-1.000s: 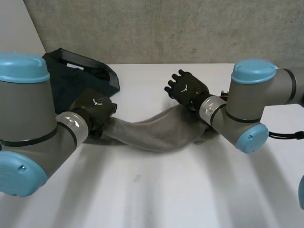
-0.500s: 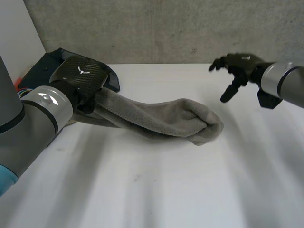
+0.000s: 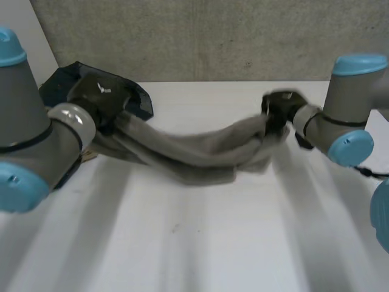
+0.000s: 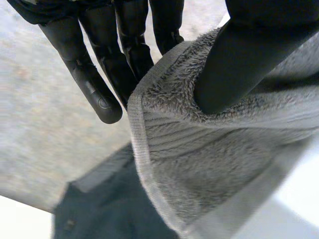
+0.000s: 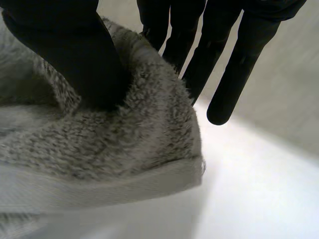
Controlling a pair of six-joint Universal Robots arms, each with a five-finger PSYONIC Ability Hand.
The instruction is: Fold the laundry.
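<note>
Surface: white table (image 3: 194, 243), grey wall (image 3: 213, 36) behind.
Far left: dark blue cloth (image 3: 138, 100) heaped near the wall.
Left hand (image 3: 100, 96): thumb and fingers pinch one end of grey towel (image 3: 194, 152).
Between hands: towel slung across, sagging mid-span.
Right hand (image 3: 281, 109): thumb clamps the other towel end against fingers.

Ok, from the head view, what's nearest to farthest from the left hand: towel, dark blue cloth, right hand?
1. Grey towel: pinched in the left hand.
2. Dark blue cloth: just behind it.
3. Right hand: across, gripping the towel's other end.
</note>
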